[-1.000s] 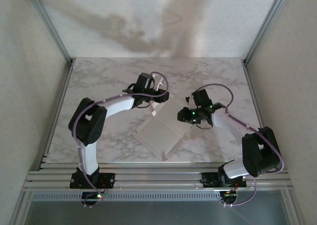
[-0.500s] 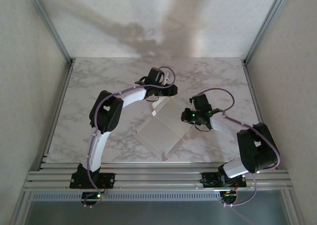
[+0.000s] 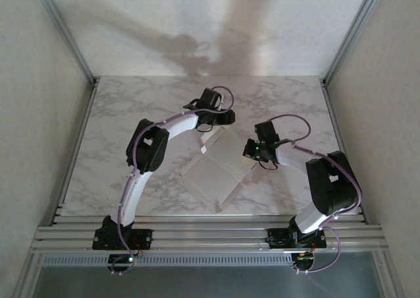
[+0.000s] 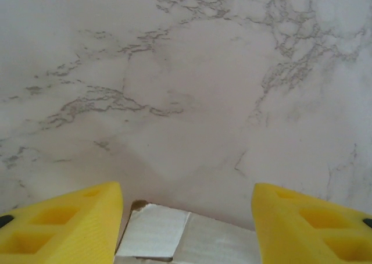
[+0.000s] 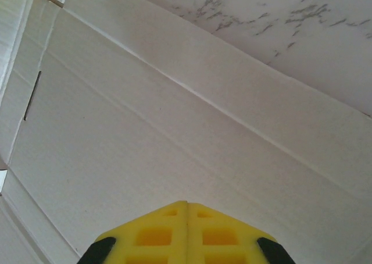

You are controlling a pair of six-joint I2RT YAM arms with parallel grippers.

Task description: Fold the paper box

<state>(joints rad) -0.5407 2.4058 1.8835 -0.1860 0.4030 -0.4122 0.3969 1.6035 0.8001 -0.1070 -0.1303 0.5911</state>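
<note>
Left gripper (image 4: 187,189): fingers (image 4: 70,220) are seen spread apart, nothing pinched. A white flap corner of the paper box (image 4: 152,232) is seen low between them, touching neither. Beyond it, bare marble table (image 4: 192,89) is seen.

Right gripper (image 5: 187,206): fingers (image 5: 154,235) are clenched tip to tip, nothing visibly caught between them. It is poised over the paper box (image 5: 145,130), white side up; whether the tips touch the card cannot be told. A short slit (image 5: 32,95) is noted near the card's left edge, with creases running diagonally and table (image 5: 290,20) at upper right.

From the top view, the paper box (image 3: 213,173) is laid flat, mid-table, turned like a diamond; its longer sides run from near-left to far-right. The left gripper (image 3: 211,127) is placed at the far corner, the right gripper (image 3: 249,152) at the right edge. Both arms are arched over the table (image 3: 131,114), flanking the sheet.
</note>
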